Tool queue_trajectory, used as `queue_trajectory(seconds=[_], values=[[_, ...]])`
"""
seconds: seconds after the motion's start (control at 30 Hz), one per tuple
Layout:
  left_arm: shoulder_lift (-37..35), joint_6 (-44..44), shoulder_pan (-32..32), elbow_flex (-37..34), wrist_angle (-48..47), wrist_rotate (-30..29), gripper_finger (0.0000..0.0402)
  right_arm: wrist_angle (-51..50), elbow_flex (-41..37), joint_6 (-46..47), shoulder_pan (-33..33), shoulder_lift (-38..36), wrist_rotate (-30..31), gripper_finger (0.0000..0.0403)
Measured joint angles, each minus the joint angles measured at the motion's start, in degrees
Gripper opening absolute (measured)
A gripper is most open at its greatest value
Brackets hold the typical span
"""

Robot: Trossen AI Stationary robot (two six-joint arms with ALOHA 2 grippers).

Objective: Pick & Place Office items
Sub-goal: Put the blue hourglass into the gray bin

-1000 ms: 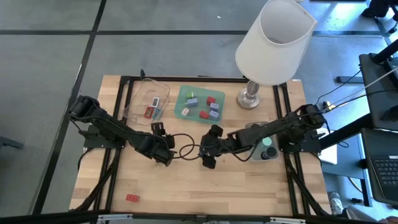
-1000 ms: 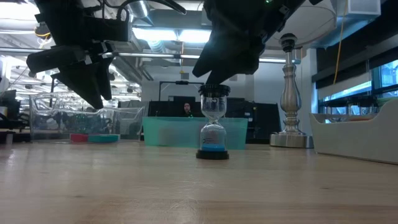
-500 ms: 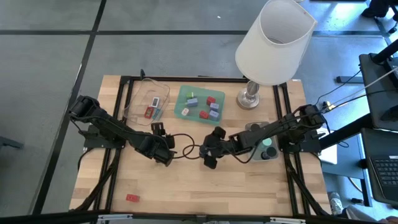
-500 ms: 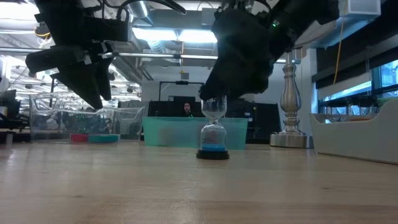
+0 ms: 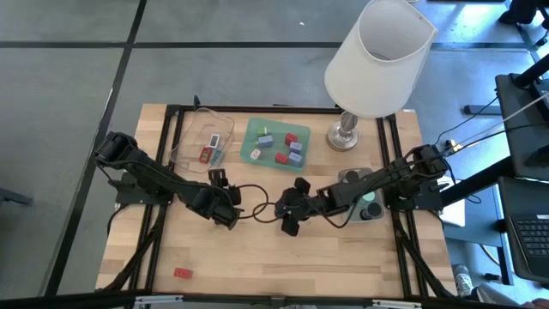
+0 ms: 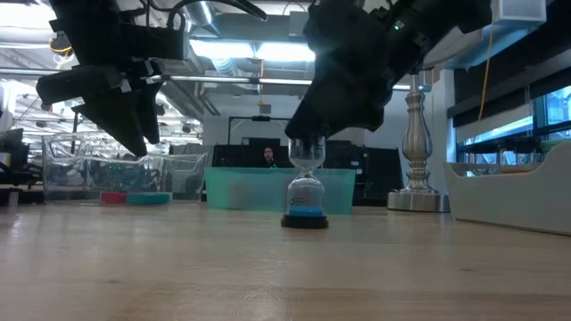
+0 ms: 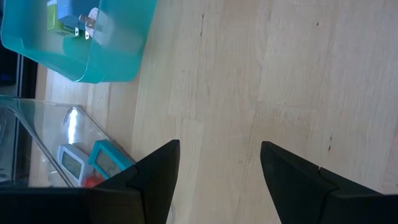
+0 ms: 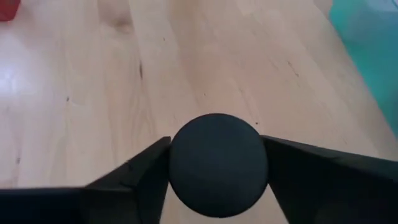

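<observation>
Several office items [image 5: 276,146] already lie in the green tray [image 5: 250,142]. Mid-table, the right gripper [image 6: 306,147] pinches the hourglass [image 6: 306,189] by its cap; left gripper [image 7: 217,165] hangs spread, empty. One red piece [image 5: 182,273] waits.

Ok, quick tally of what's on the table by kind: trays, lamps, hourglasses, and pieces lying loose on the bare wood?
Trays: 3 (green tray, clear tray, grey tray)
Lamp: 1
Hourglass: 1
Loose red piece: 1
Total: 6
</observation>
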Motion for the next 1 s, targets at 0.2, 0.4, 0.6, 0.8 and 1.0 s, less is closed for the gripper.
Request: queue_trajectory(seconds=[0.2, 0.4, 0.6, 0.8, 1.0], values=[[0.0, 0.0, 0.0, 0.0, 0.0, 0.0, 0.0221, 0.22, 0.0, 3.64, 1.06, -0.5, -0.03, 0.0214], [0.0, 0.0, 0.0, 0.0, 0.0, -0.28, 0.0221, -3.02, 0.0, 5.74, 2.9, -6.6, 2.43, 0.0214], [0.0, 0.0, 0.0, 0.0, 0.04, 0.02, 0.0221, -14.31, 0.02, 10.74, 7.53, -16.21, 10.39, 0.0214], [0.0, -0.07, 0.0, 0.0, 0.25, 0.89, 0.0221, -33.21, 0.02, 29.71, 15.44, -22.99, 18.98, 0.0214], [0.0, -0.13, 0.0, 0.0, 0.52, 1.49, 0.0221, -50.25, 0.02, 52.24, 25.1, -24.57, 25.16, 0.0214]])
